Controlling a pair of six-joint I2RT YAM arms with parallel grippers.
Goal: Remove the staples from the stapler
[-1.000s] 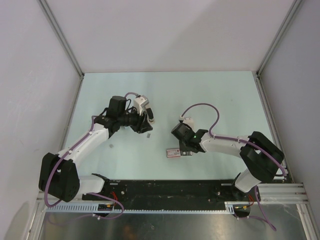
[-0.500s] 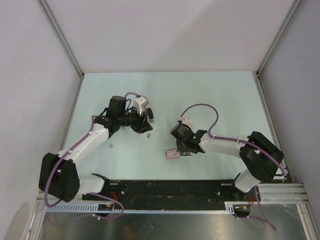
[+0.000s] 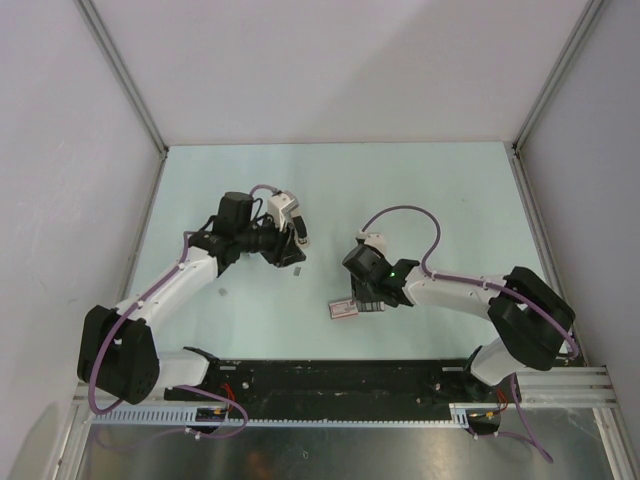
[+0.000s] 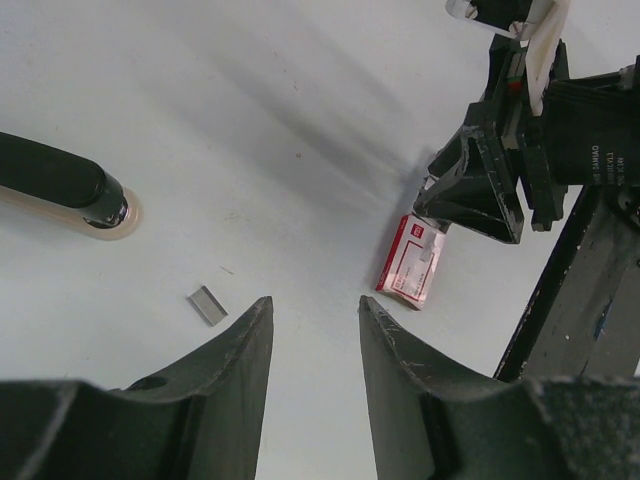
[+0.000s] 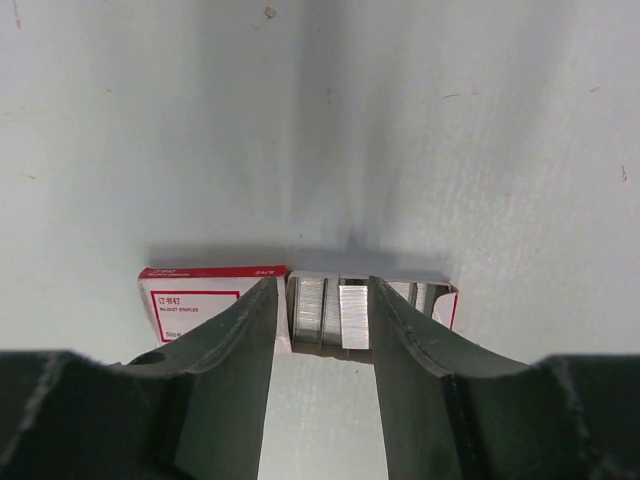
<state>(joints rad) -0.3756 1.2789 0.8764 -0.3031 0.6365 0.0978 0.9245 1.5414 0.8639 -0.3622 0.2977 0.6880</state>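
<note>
— Where is the staple box (image 5: 195,298) found, and why is it placed so?

— It is laid flat on the table with its tray slid partly out of the red-edged sleeve. The staple sticks (image 5: 340,315) inside are thereby exposed (presumably for removal).

— And the jaws?

— The right gripper (image 5: 322,292) is held directly over the box, jaws parted and nothing clamped, and the sticks are seen through the gap. A loose staple strip (image 4: 207,305) is laid apart from the box, beside the left gripper (image 4: 315,302), likewise parted and empty.
</note>
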